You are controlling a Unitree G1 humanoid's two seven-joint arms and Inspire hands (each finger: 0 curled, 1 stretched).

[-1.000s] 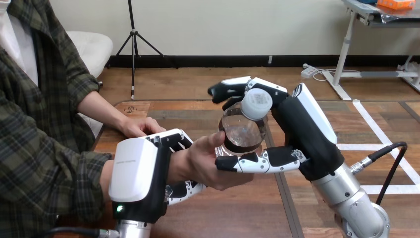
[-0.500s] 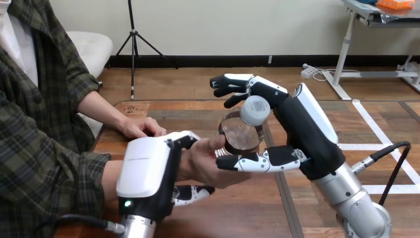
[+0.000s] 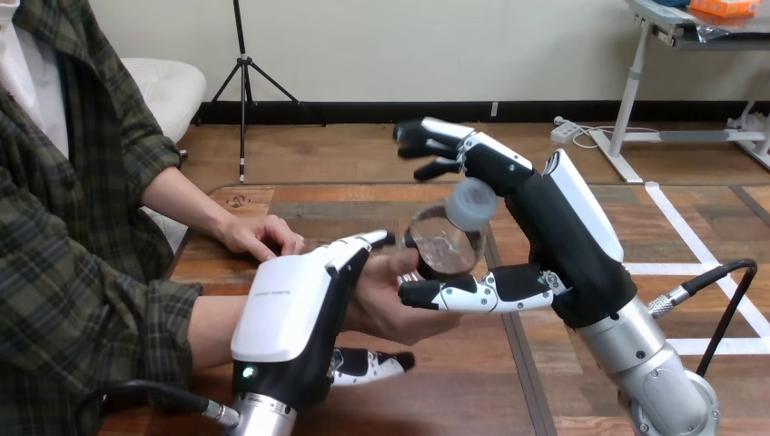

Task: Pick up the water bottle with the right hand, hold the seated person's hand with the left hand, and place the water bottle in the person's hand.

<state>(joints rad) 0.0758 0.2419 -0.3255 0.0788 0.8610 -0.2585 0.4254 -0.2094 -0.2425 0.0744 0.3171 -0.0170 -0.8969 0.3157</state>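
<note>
Release stage, I'd say. Right hand (image 3: pixel 554 241): fingers splayed wide. Left hand (image 3: pixel 291 309): fingers straight over the person's nearer hand (image 3: pixel 386 307), maybe touching, hard to tell. Water bottle (image 3: pixel 442 247) rests tilted in that palm. Next: retreat without nudging it.

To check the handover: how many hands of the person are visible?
2. One person's hand rests on the table; the other is beside the left robot hand, touching the water bottle.

Right hand (image 3: pixel 556 243): you can see its fingers have lifted off the water bottle (image 3: pixel 442 247).
Left hand (image 3: pixel 289 316): its fingers have gone straight over the person's hand (image 3: pixel 386 307).
</note>
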